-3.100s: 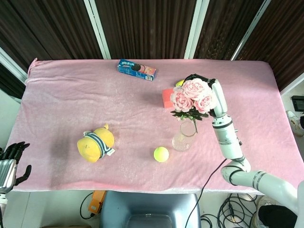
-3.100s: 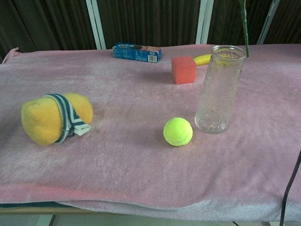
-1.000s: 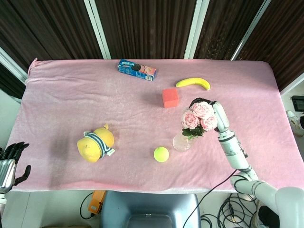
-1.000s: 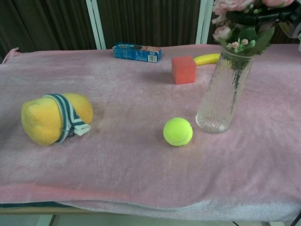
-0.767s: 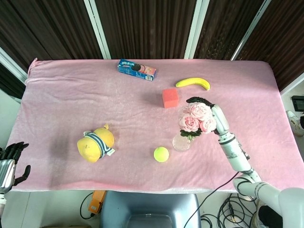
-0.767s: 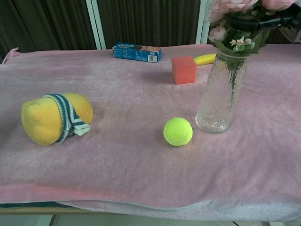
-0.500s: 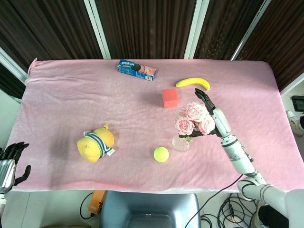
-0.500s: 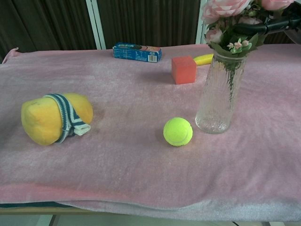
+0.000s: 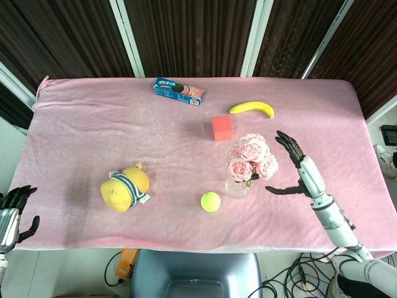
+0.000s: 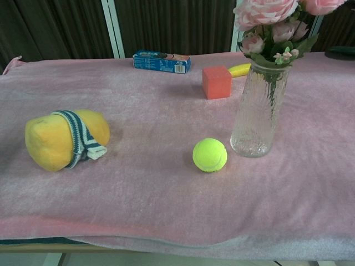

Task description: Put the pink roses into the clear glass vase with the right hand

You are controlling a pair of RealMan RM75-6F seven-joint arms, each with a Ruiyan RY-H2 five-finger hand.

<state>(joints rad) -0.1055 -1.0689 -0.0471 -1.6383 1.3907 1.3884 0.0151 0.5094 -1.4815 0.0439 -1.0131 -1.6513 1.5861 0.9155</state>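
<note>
The pink roses (image 9: pixel 250 158) (image 10: pixel 265 12) stand upright with their stems inside the clear glass vase (image 10: pixel 259 110) (image 9: pixel 236 187) on the pink cloth. My right hand (image 9: pixel 296 166) hovers to the right of the bouquet, apart from it, fingers spread and holding nothing; in the chest view only a dark fingertip (image 10: pixel 339 52) shows at the right edge. My left hand (image 9: pixel 12 212) hangs off the table's lower left corner with its fingers apart and empty.
A tennis ball (image 9: pixel 210 201) (image 10: pixel 209 154) lies just left of the vase. A yellow plush toy (image 9: pixel 126 187) sits further left. An orange cube (image 9: pixel 222 128), a banana (image 9: pixel 252 108) and a blue snack box (image 9: pixel 178 91) lie behind the vase.
My right hand lowered the roses into the vase, let go of them and drew back to the right with fingers spread. The roses now stand alone in the vase.
</note>
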